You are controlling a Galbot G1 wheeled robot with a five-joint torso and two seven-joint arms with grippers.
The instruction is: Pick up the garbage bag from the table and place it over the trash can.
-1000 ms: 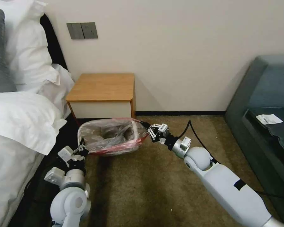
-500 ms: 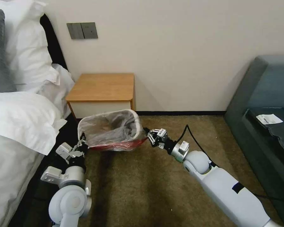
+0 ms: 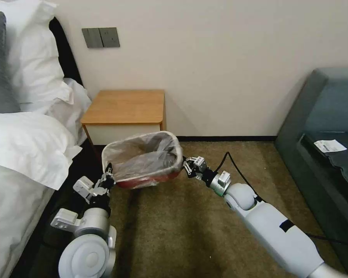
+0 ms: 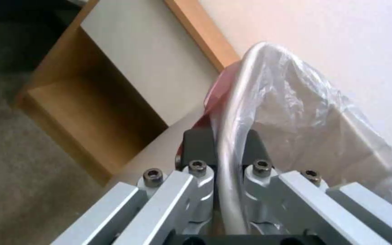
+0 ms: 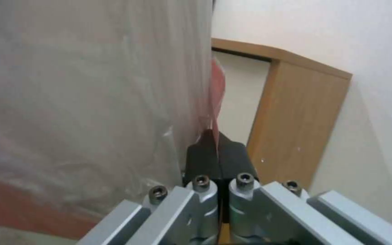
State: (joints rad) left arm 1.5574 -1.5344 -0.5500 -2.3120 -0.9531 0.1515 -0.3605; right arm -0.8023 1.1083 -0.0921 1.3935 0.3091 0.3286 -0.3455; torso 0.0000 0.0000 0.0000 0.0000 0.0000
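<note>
Translucent garbage bag (image 3: 145, 154) drawn over trash can (image 3: 164, 178); left gripper (image 3: 108, 172), right gripper (image 3: 185, 164) jaws clamping bag edge

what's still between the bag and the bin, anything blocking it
Nothing visible. The garbage bag already lines the trash can, its red edge folded down over the rim. The left gripper clamps the covered rim; the right gripper pinches the bag's red edge on the opposite side.
</note>
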